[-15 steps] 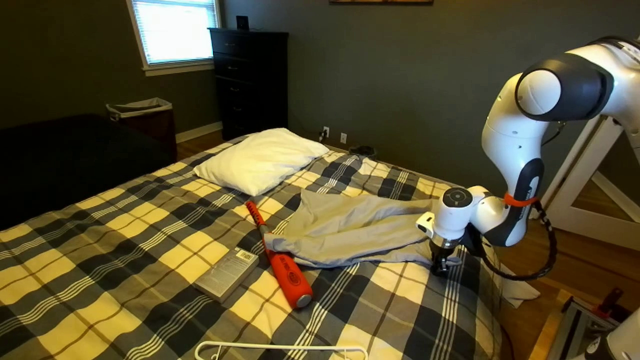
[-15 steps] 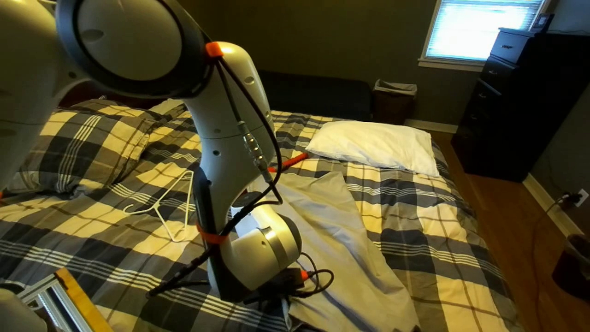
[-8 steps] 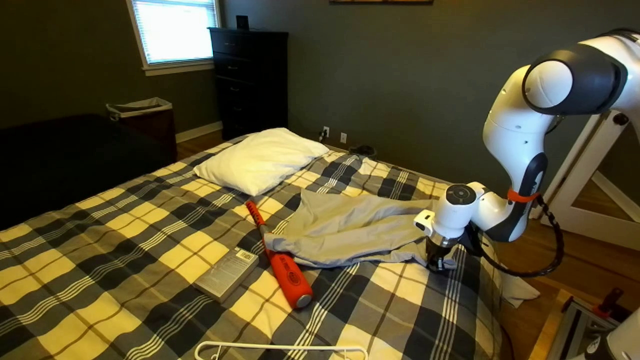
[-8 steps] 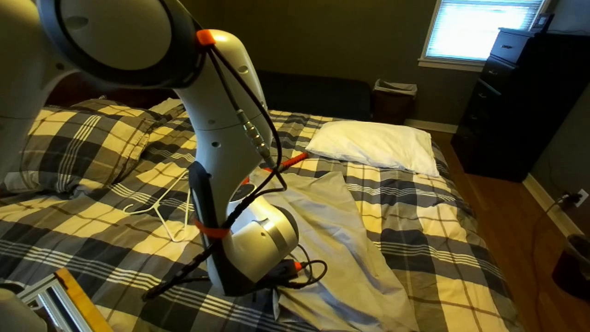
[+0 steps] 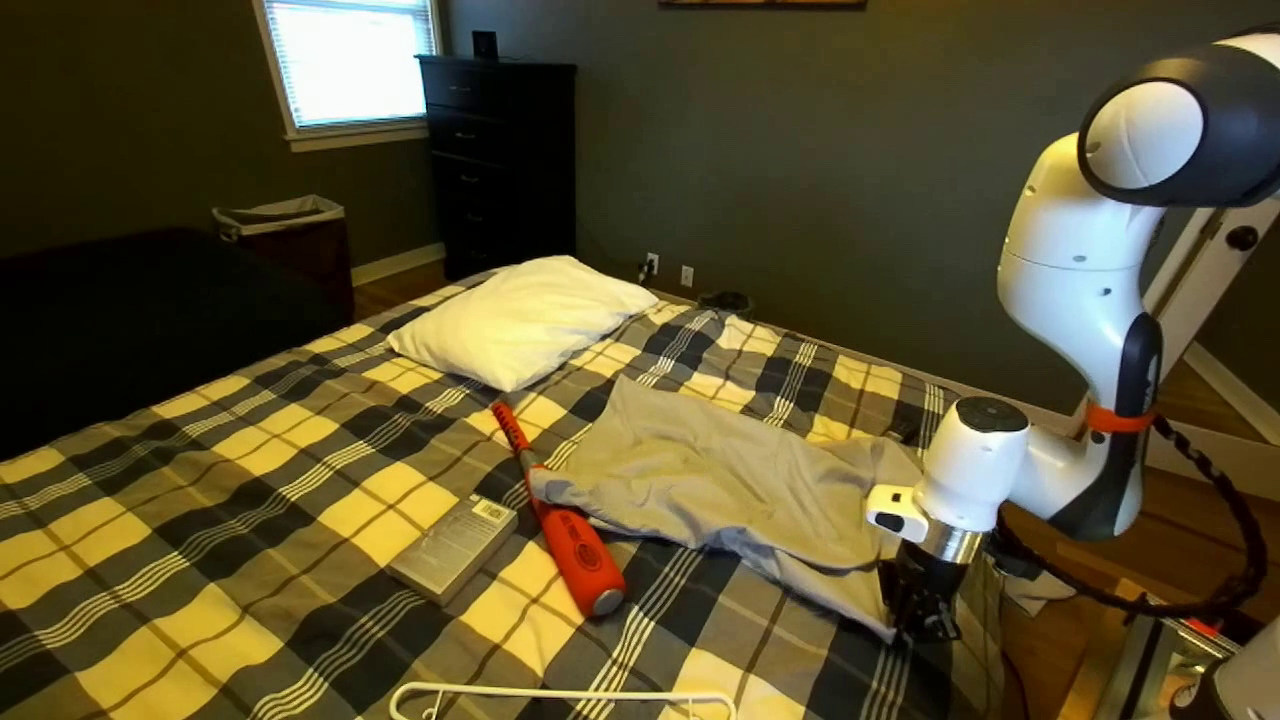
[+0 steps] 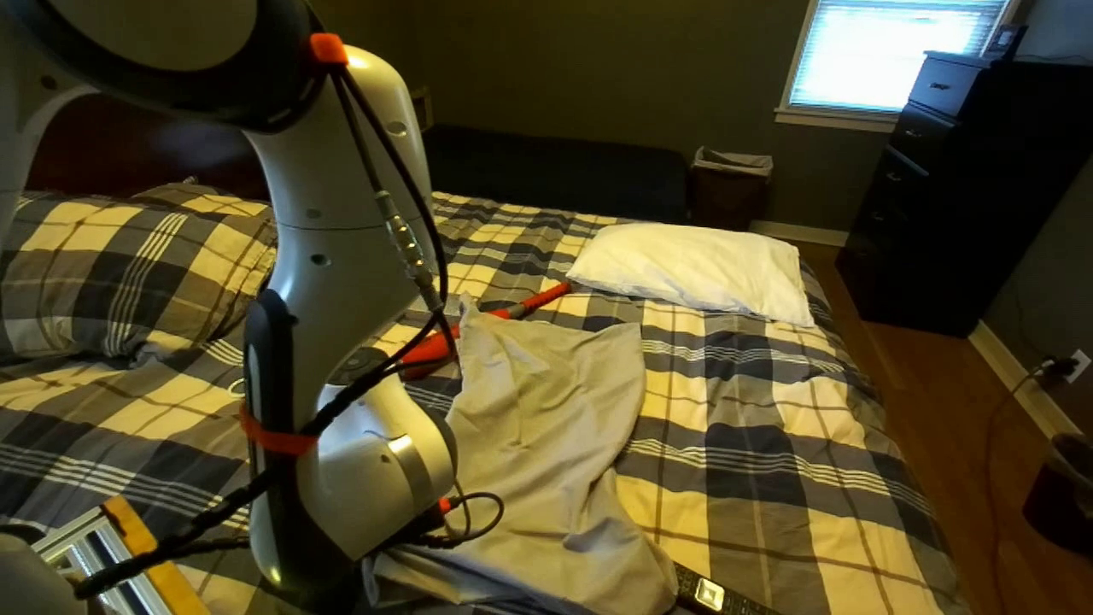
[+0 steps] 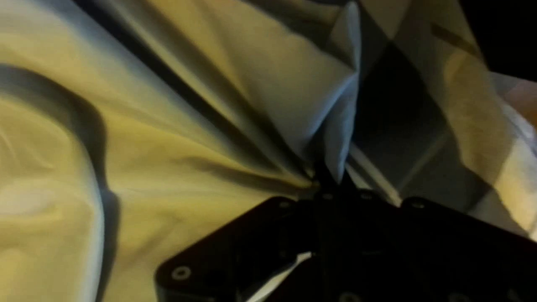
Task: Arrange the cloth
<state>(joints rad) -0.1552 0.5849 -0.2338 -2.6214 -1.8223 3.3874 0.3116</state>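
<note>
- As I read the wrist view, my gripper (image 7: 329, 184) is clamped on a bunched fold of the cloth (image 5: 715, 470).
- Rumpled across the plaid bedspread (image 5: 250, 500), it partly covers the red bat (image 5: 582, 562).
- I see a remote (image 6: 719, 596) at its edge.

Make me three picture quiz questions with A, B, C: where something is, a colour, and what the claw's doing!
1. Where is the white pillow?
A) floor
B) bed
C) dresser

2. What colour is the bat, mostly?
A) green
B) blue
C) red

3. How is the claw?
A) shut on the cloth
B) wide open
C) shut on the pillow

1 B: it lies there in both exterior views.
2 C: its fat part and handle look red.
3 A: the wrist view shows cloth bunched in its grip.
</note>
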